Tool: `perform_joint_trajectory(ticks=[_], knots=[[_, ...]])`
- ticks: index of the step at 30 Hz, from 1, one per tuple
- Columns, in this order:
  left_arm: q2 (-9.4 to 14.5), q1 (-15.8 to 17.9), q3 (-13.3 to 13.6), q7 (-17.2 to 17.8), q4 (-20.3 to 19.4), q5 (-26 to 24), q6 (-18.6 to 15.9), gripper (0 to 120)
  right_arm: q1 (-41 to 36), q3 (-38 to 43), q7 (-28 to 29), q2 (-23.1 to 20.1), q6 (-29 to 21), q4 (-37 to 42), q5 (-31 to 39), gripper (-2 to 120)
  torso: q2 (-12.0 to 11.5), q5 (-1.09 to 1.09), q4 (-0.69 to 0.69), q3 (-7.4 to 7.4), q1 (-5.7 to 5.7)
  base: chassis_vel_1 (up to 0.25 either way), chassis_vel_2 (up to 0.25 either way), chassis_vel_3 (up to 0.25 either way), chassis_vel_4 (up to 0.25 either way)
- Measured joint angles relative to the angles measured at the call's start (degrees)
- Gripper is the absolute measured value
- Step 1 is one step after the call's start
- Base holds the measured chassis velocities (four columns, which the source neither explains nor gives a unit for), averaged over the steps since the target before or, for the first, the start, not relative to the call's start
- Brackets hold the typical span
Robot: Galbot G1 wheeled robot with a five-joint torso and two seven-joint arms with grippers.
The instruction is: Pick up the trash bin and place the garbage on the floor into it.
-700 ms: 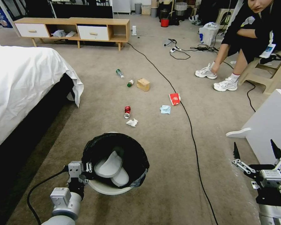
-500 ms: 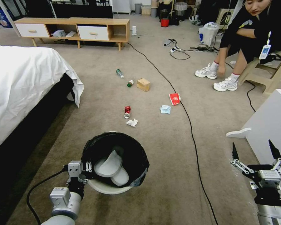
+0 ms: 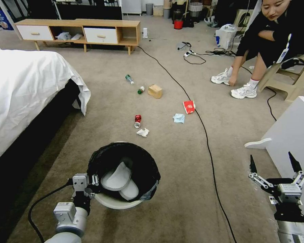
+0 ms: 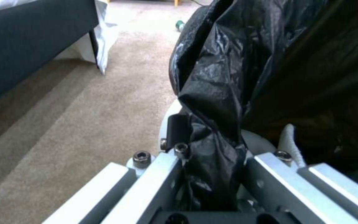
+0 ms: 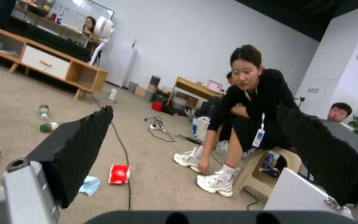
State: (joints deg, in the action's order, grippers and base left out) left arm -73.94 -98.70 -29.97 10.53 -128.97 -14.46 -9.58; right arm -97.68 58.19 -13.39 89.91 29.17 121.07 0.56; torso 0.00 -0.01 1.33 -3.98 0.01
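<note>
My left fingers [image 3: 95, 180] pinch the trash bin [image 3: 123, 175] rim, bag included; right fingers [image 3: 275, 165] spread, empty. Judgement: keep bin level, approach crushed can [image 3: 137, 120] on the floor [image 3: 179, 162].

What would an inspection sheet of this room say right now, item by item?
Surface: beige carpet floor.
Job's things: trash bin with black liner, two white pieces inside; litter on the carpet: red can, white tissue, blue tissue, red packet, tan box, two bottles.
Clutter: power strip with cables and a white bag near the seated person.
Grippers: left gripper jaws clamped on the bin's lined rim; right gripper open, empty, low at the robot's right.
Cables: black cable crossing the carpet beside the packet.
Surroundings: bed, wooden cabinet, white panel.
</note>
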Motion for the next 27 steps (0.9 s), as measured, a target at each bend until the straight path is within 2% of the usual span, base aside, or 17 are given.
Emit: perform_joint_trajectory(ticks=[15, 21, 27], knots=[[-0.56, 0.24, -0.24, 0.07, 0.17, -0.20, 0.14, 2, 0.11, 0.01, -0.37, -0.20, -0.46, -0.32, 0.61, 100, 0.00, 0.00, 0.00, 0.00, 0.00, -0.007, 0.010, 0.006, -0.007], [-0.58, 0.28, -0.33, 0.10, 0.24, -0.23, 0.19, 2, 0.14, -0.09, -0.38, -0.14, -0.46, -0.48, 0.60, 100, 0.00, 0.00, 0.00, 0.00, 0.00, -0.147, 0.162, 0.152, -0.139], [-0.58, 0.44, -0.36, 0.19, 0.34, -0.25, 0.27, 2, 0.23, -0.11, -0.45, -0.10, -0.46, -0.62, 0.59, 100, 0.00, -0.02, 0.01, 0.00, 0.00, -0.239, 0.222, 0.229, -0.216]])
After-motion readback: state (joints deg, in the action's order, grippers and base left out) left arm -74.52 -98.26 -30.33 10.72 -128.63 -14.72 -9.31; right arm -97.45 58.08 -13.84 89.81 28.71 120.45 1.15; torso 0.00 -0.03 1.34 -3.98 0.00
